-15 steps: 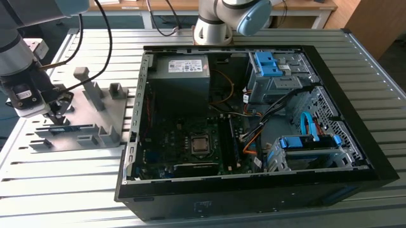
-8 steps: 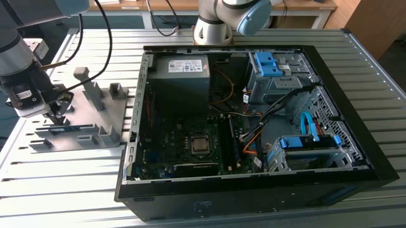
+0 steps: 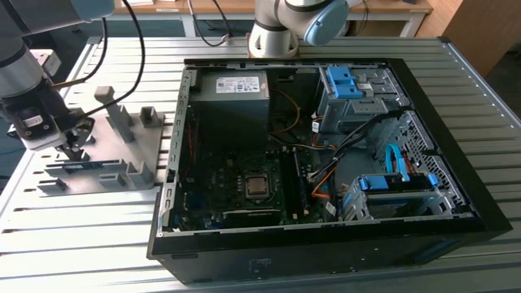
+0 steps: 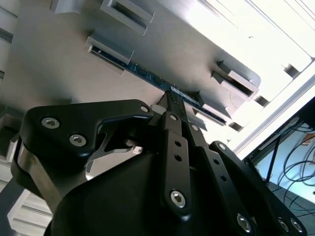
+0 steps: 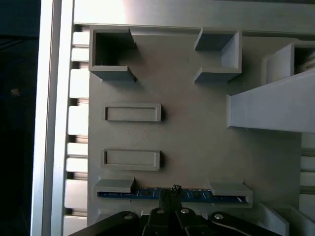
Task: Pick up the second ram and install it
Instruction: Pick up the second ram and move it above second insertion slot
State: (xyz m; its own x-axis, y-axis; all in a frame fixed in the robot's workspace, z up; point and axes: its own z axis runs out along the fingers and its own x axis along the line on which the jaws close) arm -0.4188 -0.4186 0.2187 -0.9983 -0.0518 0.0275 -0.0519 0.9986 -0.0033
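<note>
The pincer (image 3: 77,151) hangs low over the grey plastic fixture plate with upright blocks (image 3: 110,146), near the plate's edge that faces away from the open black computer case (image 3: 326,251). The plate and the case both sit on the slatted metal bench (image 3: 82,235), the plate just beside the case.

The second ram, a long, narrow, dark blue-green memory stick (image 3: 83,165), stands on edge in the plate, held at each end by a low grey block. In the second wrist view the pincer's tip (image 4: 172,94) meets the upper edge of the stick (image 4: 130,66) about halfway along it, above the bare grey plate (image 4: 59,83). In the first wrist view the stick (image 5: 206,196) shows as a blue strip running between its two end blocks, with the pincer (image 5: 170,191) set right on its middle; two empty rectangular pockets lie further in on the plate (image 5: 192,147).

The pincer is shut, but whether it is clenched on the stick cannot be told.
</note>
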